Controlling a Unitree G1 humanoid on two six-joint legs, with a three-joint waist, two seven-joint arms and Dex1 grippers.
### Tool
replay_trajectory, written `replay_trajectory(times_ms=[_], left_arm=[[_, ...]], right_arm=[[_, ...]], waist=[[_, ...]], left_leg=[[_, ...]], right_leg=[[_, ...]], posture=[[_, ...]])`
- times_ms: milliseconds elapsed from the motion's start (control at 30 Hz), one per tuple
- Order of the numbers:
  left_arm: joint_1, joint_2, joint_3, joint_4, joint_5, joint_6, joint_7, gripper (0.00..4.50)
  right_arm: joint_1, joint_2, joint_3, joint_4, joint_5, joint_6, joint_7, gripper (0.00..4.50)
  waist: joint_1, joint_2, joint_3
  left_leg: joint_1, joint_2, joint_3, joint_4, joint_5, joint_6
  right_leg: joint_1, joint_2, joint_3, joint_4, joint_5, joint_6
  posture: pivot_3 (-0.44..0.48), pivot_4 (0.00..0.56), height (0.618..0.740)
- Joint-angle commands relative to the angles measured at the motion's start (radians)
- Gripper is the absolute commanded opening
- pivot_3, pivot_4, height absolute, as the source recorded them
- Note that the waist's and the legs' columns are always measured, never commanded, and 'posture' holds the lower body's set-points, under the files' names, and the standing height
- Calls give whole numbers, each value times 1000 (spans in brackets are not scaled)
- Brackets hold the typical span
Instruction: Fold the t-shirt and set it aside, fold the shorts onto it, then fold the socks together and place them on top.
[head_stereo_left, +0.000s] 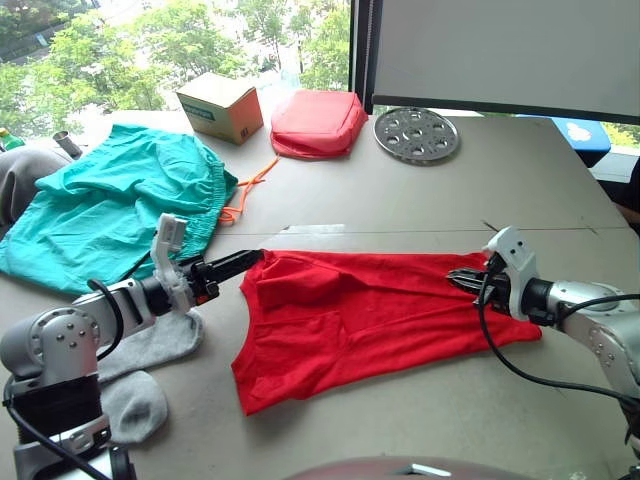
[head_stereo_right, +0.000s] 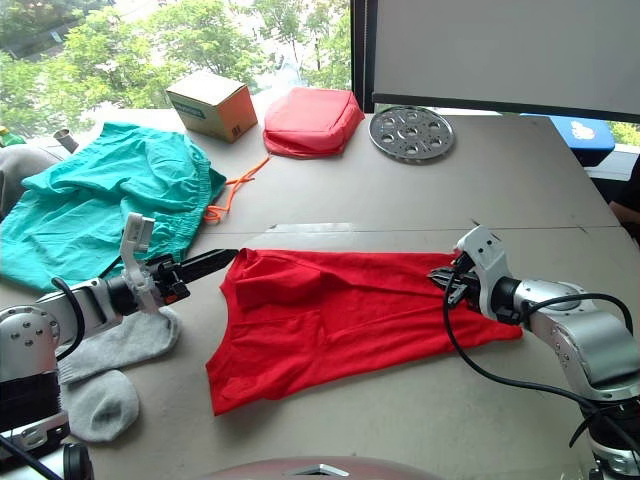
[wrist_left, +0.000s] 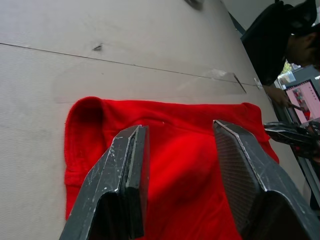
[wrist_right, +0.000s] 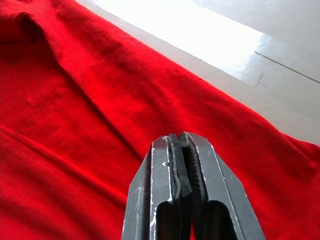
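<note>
The red t-shirt lies partly folded on the table, its long edge running left to right. My left gripper is open at the shirt's left end, its fingers spread over a folded sleeve. At the right end my right gripper hovers over the cloth, and its fingers are shut with no cloth showing between the tips. The teal shorts lie spread at the far left, their orange drawstring trailing right. Two grey socks lie separately under my left arm.
A cardboard box, a red padded pouch and a perforated metal disc stand along the table's far side. A person sits beyond the table's right end. Bare tabletop stretches between the shirt and the far objects.
</note>
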Motion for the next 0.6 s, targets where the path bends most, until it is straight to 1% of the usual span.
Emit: replay_trajectory(times_ms=[33,100,167,233,300,367,467,533,600], left_arm=[[1,-23,-116,-116,-16,-18,-33,2337],[-25,-93,-190,-119,15,-41,20,2337],[-57,-162,-241,-70,86,-78,99,2337],[-77,-192,-289,-20,155,-123,123,2337],[-101,-213,-306,44,211,-155,157,2337],[-121,-220,-305,98,247,-179,179,2337],[-170,-231,-249,203,249,-163,209,2337],[-190,-234,-222,235,227,-140,211,2337],[-211,-245,-183,253,177,-96,206,2337]], right_arm=[[-23,8,14,-8,-25,-24,-27,0],[-36,18,26,6,-38,-30,-41,0],[-38,19,32,3,-44,-33,-44,0],[-35,18,33,-5,-48,-30,-49,0],[-26,15,32,-15,-49,-25,-52,0],[-18,10,30,-23,-49,-19,-56,0],[-8,4,24,-21,-59,-18,-67,0],[-5,3,32,-6,-76,-23,-76,0],[-10,7,46,15,-99,-29,-89,0]], waist=[[2,0,0],[3,0,0],[2,-1,0],[-2,-1,-1],[-6,-1,0],[-7,-1,0],[-6,-1,-1],[-7,-1,-1],[-7,-1,-1]], left_leg=[[0,0,0,0,0,0],[0,-2,0,0,0,0],[1,-3,-1,0,0,0],[0,-3,-2,0,0,0],[1,-3,0,0,0,0],[1,-3,0,-1,0,0],[2,-3,0,0,0,1],[3,-3,-2,0,0,1],[3,-3,-2,0,0,1]], right_leg=[[0,0,0,0,0,0],[1,0,0,0,0,0],[2,0,1,0,0,0],[3,1,1,0,0,0],[3,2,1,0,0,0],[2,2,1,0,0,0],[4,2,1,0,0,0],[5,2,1,0,0,0],[5,2,1,0,0,0]], posture=[[0,150,739],[0,150,739],[0,150,739],[0,150,739],[0,150,739],[0,150,739],[0,150,739],[0,150,739],[0,150,739]])
